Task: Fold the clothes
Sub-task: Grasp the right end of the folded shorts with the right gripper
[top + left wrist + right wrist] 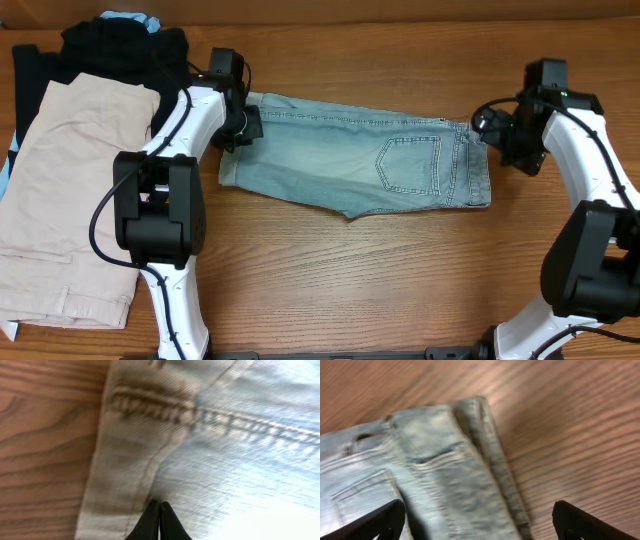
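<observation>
Denim shorts lie halved lengthwise, just right of khaki shorts. L gripper fingers together at the end nearest the khakis; R gripper spread wide over the far end. Next, prob.: pinch ends, fold crosswise.

bare table fronting denim shorts, khaki shorts crowding left

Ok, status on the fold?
Left gripper shut at cuff end of denim shorts. Right gripper open above waistband end. Denim lies flat. Beige shorts piled aside, not in the way.
</observation>
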`<state>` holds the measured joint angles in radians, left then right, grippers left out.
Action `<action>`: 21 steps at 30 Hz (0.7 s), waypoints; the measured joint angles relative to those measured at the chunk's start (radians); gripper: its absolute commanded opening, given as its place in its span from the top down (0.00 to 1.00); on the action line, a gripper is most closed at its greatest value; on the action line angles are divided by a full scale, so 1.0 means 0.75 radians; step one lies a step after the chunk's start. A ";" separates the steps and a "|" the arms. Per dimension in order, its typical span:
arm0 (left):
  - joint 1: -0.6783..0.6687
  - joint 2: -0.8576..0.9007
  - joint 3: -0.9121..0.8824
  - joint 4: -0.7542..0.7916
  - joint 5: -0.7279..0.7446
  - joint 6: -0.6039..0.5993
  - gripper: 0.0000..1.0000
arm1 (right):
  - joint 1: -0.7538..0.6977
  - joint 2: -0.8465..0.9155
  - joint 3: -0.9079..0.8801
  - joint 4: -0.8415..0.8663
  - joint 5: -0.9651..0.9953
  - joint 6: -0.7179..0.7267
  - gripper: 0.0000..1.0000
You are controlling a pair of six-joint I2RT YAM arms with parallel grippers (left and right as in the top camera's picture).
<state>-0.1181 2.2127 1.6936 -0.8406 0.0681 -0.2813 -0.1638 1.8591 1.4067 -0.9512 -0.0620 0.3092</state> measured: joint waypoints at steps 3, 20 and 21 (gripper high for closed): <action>0.000 0.001 0.000 0.013 0.018 0.008 0.96 | -0.017 0.000 -0.078 0.053 -0.005 -0.014 0.02; 0.000 0.057 0.040 -0.005 0.020 0.040 0.96 | -0.019 -0.017 -0.400 0.394 -0.150 -0.049 0.00; 0.000 0.058 0.041 -0.006 0.020 0.040 0.96 | -0.019 -0.023 -0.411 0.425 -0.172 -0.051 0.01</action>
<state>-0.1181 2.2562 1.7241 -0.8452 0.0834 -0.2512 -0.1780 1.8420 1.0981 -0.6327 -0.1909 0.2710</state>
